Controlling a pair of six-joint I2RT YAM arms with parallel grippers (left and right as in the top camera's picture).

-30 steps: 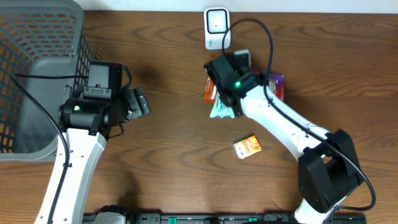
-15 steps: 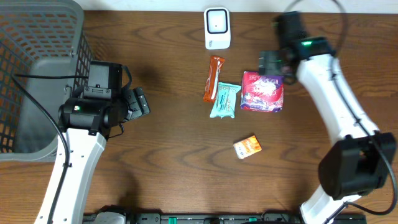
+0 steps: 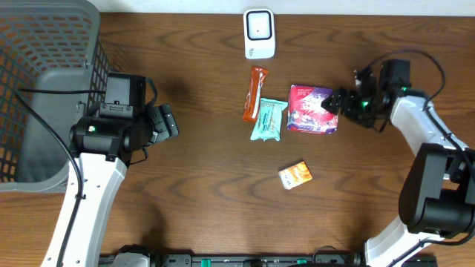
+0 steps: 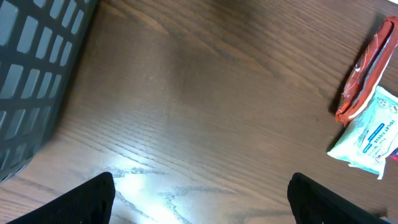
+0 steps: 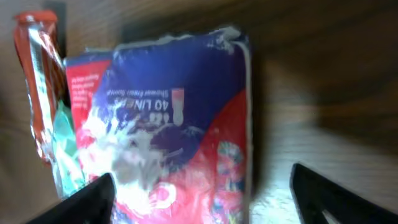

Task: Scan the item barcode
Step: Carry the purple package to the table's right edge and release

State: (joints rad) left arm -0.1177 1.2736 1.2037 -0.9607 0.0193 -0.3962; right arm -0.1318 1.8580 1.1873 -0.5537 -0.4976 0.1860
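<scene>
**Soft Packet in Reach, Not Yet Gripped**

Location: the red and purple plastic-film packet [image 3: 313,108] lies flat on the brown wooden table [image 3: 208,193]. It sits just beside the teal tissue pack [image 3: 269,119], with the white box-shaped scanner [image 3: 259,33] near the table's far edge.

Grippers: the right gripper [image 3: 340,101] stands at the packet's right edge, jaws spread wide and holding nothing. The right wrist view shows its fingers [image 5: 93,198] far apart with the packet ahead of them. The left gripper [image 3: 165,122] hangs wide and empty over bare table near the grey lattice basket [image 3: 44,44].

Assessment: the packet appears light, soft and crinkly, and its glossy film is likely slippery (the contents probably compress under a pinch). The best hold is judged to be a shallow pinch across the near short edge or a sealed seam, leaving both faces uncovered. No barcode shows on the upturned face, so the packet will probably need turning before the scanner.
</scene>
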